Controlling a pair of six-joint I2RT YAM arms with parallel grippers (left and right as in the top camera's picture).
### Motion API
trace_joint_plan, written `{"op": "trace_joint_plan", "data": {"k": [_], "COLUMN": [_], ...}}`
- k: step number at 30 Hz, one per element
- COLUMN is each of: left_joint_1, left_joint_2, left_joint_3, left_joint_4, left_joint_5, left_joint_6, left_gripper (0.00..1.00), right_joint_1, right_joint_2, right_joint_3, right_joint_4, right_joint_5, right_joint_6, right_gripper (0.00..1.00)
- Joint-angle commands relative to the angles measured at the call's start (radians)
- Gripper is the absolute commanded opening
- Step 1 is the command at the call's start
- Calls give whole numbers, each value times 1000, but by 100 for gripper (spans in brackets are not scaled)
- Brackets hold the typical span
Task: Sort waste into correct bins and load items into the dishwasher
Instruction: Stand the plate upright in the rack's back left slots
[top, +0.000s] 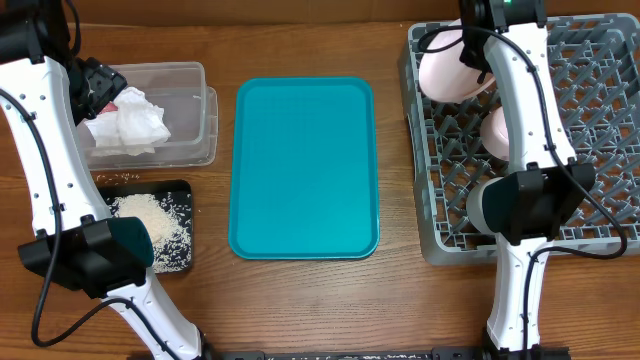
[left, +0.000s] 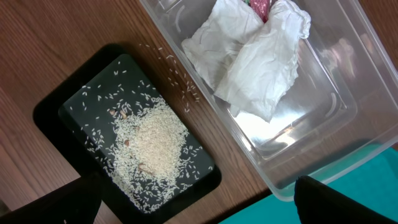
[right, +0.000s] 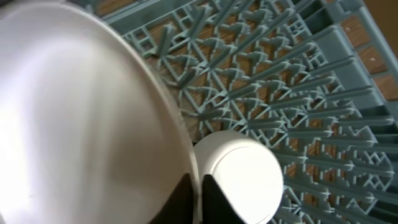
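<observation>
The clear tub holds crumpled white napkins and a red wrapper scrap. The black tray holds a heap of rice. My left gripper hangs over the tub's left end, open and empty. The napkins also show in the left wrist view. The grey dish rack stands at the right. My right gripper is shut on the rim of the large white plate, which stands on edge in the rack's far-left part. A small white upturned dish sits beside it.
A large teal tray lies between the bins and the rack. A few loose rice grains lie on the wooden table between the black tray and the tub. A pinkish-white bowl sits in the rack under my right arm.
</observation>
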Motion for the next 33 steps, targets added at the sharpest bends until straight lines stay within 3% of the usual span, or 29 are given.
{"op": "trace_joint_plan", "data": {"k": [1, 4, 8, 17, 24, 29, 30, 31, 33], "left_joint_1": [1, 1, 1, 1, 1, 1, 1, 1, 1], "left_joint_2": [-21, -21, -21, -21, -21, -21, -21, -21, -21], "left_joint_3": [14, 14, 14, 14, 14, 14, 14, 14, 14], "left_joint_4": [-2, -2, -2, -2, -2, -2, -2, -2, -2], "left_joint_5": [-17, -17, -18, -18, -18, -18, -18, -18, -17], "left_joint_6": [2, 2, 2, 2, 2, 2, 2, 2, 2], "left_gripper": [100, 100, 100, 100, 100, 100, 100, 100, 100], "right_joint_1": [5, 5, 5, 5, -30, -38, -38, -38, -28], "right_joint_2": [-5, -5, -6, -35, -112, -183, -195, -211, -233], "right_joint_3": [11, 11, 24, 156, 204, 204, 203, 197, 196], "right_joint_4": [6, 6, 4, -24, -74, -145, -144, -144, -144], "right_joint_5": [-74, -144, -273, -800, -804, -804, -805, -809, -824], "right_joint_6": [-11, -11, -37, -310, -311, -312, -312, -312, -312], "right_gripper": [13, 17, 36, 38, 51, 54, 63, 79, 84]}}
